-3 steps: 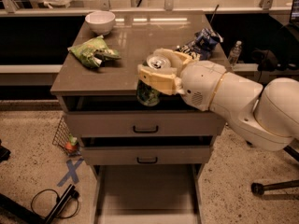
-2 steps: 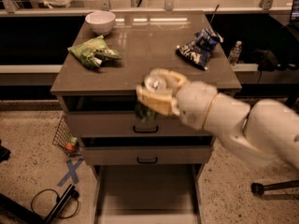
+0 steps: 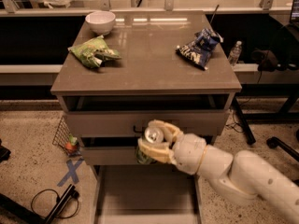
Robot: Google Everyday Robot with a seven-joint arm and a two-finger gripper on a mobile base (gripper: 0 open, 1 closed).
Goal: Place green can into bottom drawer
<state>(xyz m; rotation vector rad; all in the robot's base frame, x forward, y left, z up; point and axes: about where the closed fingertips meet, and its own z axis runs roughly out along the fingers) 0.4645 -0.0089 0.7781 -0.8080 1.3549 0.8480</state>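
Observation:
My gripper (image 3: 156, 141) is shut on the green can (image 3: 148, 144), which stands upright with its silver top (image 3: 153, 134) facing up and its dark green label partly hidden by my fingers (image 3: 154, 152). I hold it in front of the two upper drawers of the cabinet, above the open bottom drawer (image 3: 145, 195). The bottom drawer is pulled out at floor level, and its pale floor shows below the can. My white arm (image 3: 233, 171) reaches in from the lower right.
On the cabinet top (image 3: 149, 64) lie a green snack bag (image 3: 93, 52), a white bowl (image 3: 100, 21) and a blue chip bag (image 3: 200, 48). A plastic bottle (image 3: 235, 53) stands at the right. A black cable (image 3: 51, 202) and blue tape cross (image 3: 71, 171) lie on the floor at the left.
My gripper has carried the green can down from the cabinet top's front edge, past the upper drawers, to just above the open bottom drawer.

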